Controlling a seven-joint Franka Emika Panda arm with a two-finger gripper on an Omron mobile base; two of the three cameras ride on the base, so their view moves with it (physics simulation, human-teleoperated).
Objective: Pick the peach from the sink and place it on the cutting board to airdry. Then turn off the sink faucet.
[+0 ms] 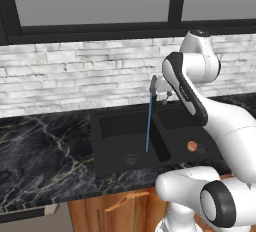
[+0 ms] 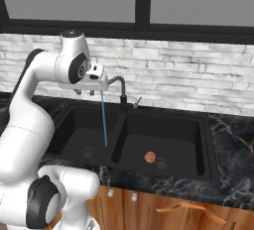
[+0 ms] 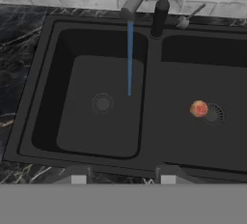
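Black sink (image 3: 43, 97), peach (image 3: 198, 108) touching the right basin's drain, water running into the left; gripper (image 3: 123, 177) overhead, fingers spread apart, empty.

in the left base view, note that the arm (image 1: 200, 101) hides the right edge of the sink (image 1: 107, 161) and the faucet (image 1: 155, 88) base. in the hand view, the faucet's upper spout is cut off above the sink. the peach's (image 3: 198, 108) surface detail is too small to read.
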